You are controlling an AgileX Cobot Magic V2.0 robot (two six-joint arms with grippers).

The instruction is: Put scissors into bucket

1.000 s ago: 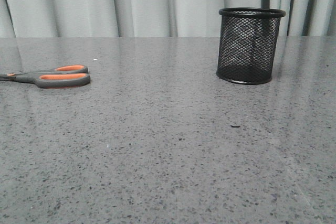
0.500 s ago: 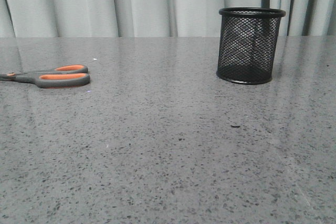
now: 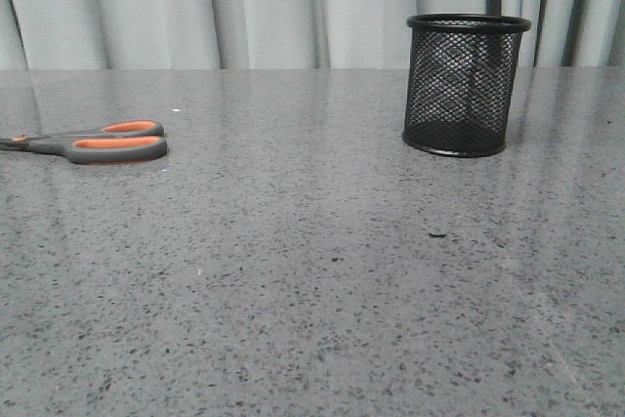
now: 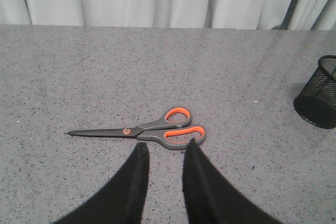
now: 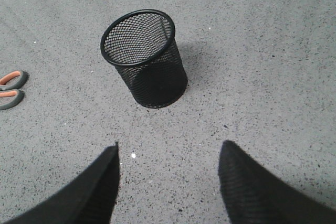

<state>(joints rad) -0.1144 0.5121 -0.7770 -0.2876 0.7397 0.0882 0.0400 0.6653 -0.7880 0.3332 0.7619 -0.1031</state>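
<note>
No visible change across the front views: scissors (image 3: 96, 143) near the table's (image 3: 312, 271) left edge and bucket (image 3: 461, 85) toward its far right sit exactly where they were.

Speckled stone-look table (image 3: 312, 271) — glossy; bucket (image 3: 459, 85) — matt black wire mesh.

**Grey stone table, pale curtains behind**

I'm looking across a grey speckled table (image 3: 322, 271), stone-like, with dark and light flecks all over it. Its surface has a soft sheen and carries faint vertical reflections. Behind its far edge hangs a pale grey-white curtain (image 3: 264, 7) in long folds, with darker gaps showing at the right. Light is even and diffuse.
</note>
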